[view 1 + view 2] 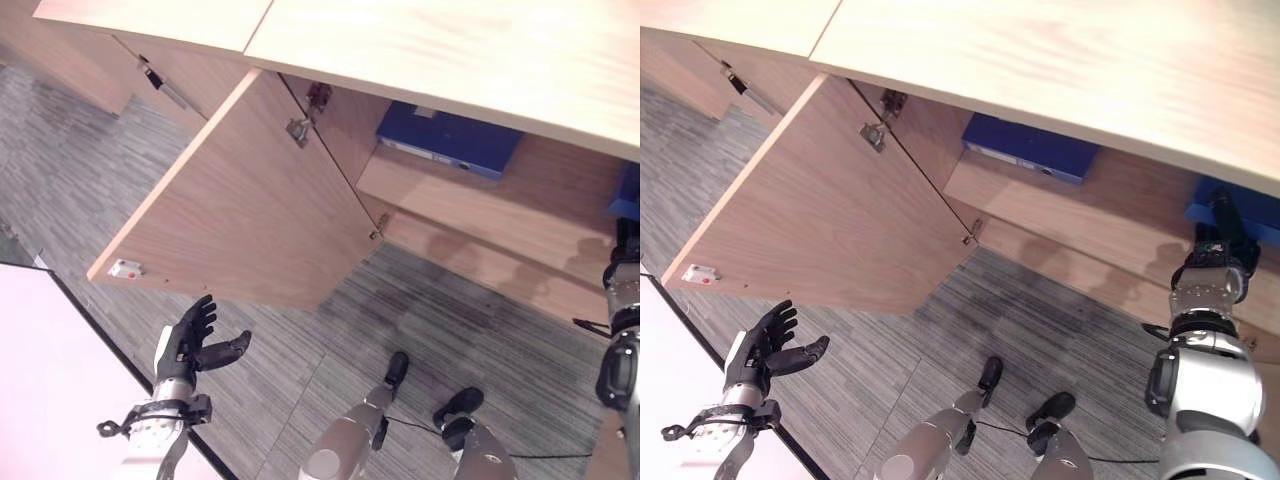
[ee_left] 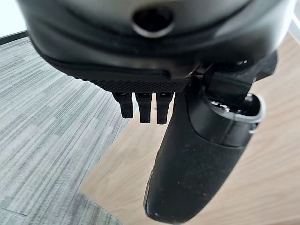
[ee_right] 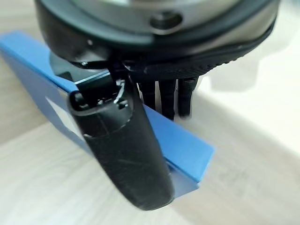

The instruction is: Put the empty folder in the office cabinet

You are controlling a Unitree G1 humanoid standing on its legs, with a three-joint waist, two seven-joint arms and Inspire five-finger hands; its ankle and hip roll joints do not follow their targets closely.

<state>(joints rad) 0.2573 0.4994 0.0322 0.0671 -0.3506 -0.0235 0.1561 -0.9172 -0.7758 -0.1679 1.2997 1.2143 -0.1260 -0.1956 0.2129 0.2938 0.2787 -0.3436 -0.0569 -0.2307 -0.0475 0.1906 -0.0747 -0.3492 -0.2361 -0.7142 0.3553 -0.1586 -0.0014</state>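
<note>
I see a blue folder [image 3: 183, 140] lying flat on the pale wooden shelf [image 1: 1120, 215] inside the cabinet [image 1: 1040, 60], at the right end of the opening. It is thin, flat and rectangular, with a smooth matte cover and a white label on it whose writing I cannot read. My right hand [image 1: 1225, 235] reaches into the cabinet and sits on this folder: in the right wrist view the thumb [image 3: 126, 150] lies across its top face and the fingers [image 3: 166, 101] come down along the far side, but I cannot tell whether they pinch it or merely rest there.

Left of it on the same shelf lies a blue binder [image 1: 450, 140], its spine label white and unreadable.

The cabinet door [image 1: 240, 200] stands swung open, light wood grain, with metal hinges and a small white catch [image 1: 125, 268] at its corner. My left hand [image 1: 195, 340] hangs below the door over grey striped carpet [image 1: 450, 330], fingers spread and empty.
</note>
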